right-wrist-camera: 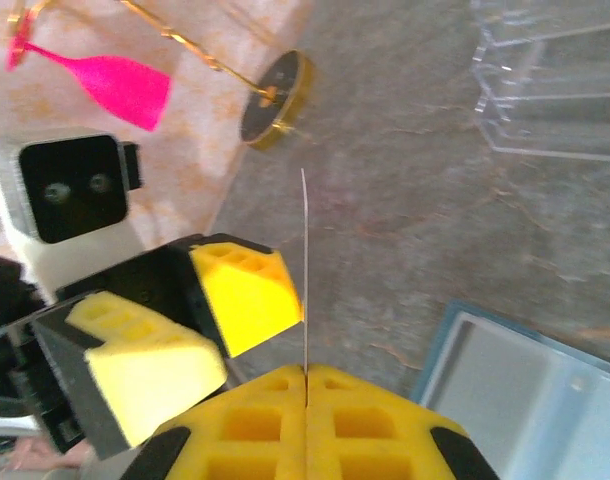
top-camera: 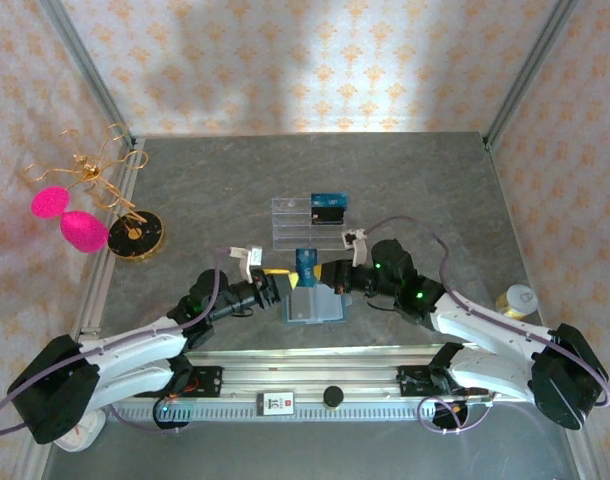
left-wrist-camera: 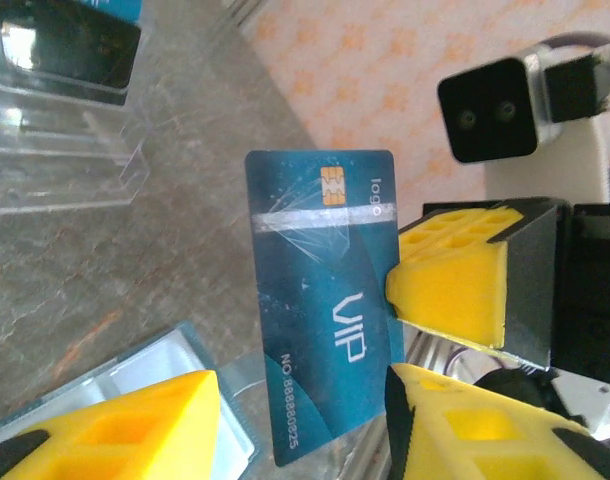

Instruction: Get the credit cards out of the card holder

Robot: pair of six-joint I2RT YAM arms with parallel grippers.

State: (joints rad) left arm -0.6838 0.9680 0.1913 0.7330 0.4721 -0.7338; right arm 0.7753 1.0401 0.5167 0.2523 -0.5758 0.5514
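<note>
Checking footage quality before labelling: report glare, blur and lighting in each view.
Top external: a bright patch washes the back wall, the table dimmer. Left wrist: the VIP card is sharp, a pale glare streak by its chip; the left gripper's foreground jaws blur. Right wrist: the card holder looks soft, washed out.

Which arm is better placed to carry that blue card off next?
The right. Its gripper is shut on the edge of the credit card, holding it face up above the open card holder. The left gripper stands open near the card without clamping it, so the right arm can probably carry it.
</note>
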